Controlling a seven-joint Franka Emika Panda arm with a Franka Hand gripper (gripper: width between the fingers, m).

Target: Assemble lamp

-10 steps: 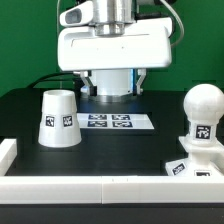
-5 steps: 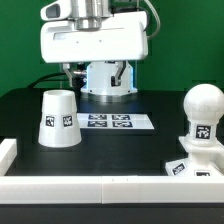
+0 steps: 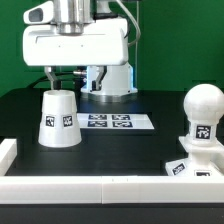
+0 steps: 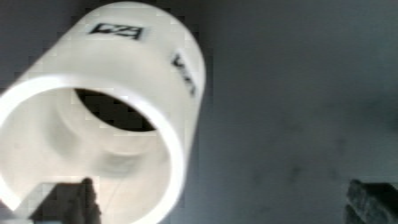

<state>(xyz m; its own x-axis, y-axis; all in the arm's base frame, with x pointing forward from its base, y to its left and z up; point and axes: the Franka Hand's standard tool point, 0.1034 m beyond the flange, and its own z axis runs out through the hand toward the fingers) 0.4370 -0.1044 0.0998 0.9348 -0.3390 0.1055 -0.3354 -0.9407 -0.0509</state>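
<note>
The white truncated-cone shade (image 3: 58, 118) stands on the black table at the exterior view's left, narrow end up. The wrist view looks down on the shade (image 4: 139, 62) and into its open top. My gripper (image 3: 68, 78) hangs just above and behind it, open and empty. In the wrist view the gripper (image 4: 221, 204) has one finger (image 4: 68, 200) over the shade's rim and the other over bare table. The ball-headed bulb (image 3: 203, 112) stands upright on the stepped base (image 3: 192, 167) at the exterior view's right.
The marker board (image 3: 108, 122) lies flat between shade and bulb. The robot pedestal (image 3: 112, 78) stands behind it. A white rail (image 3: 90, 187) runs along the table's front, with a raised end (image 3: 8, 151) at the left.
My gripper has moved toward the exterior view's left, from above the marker board to above the shade. The shade, bulb and base have not moved.
</note>
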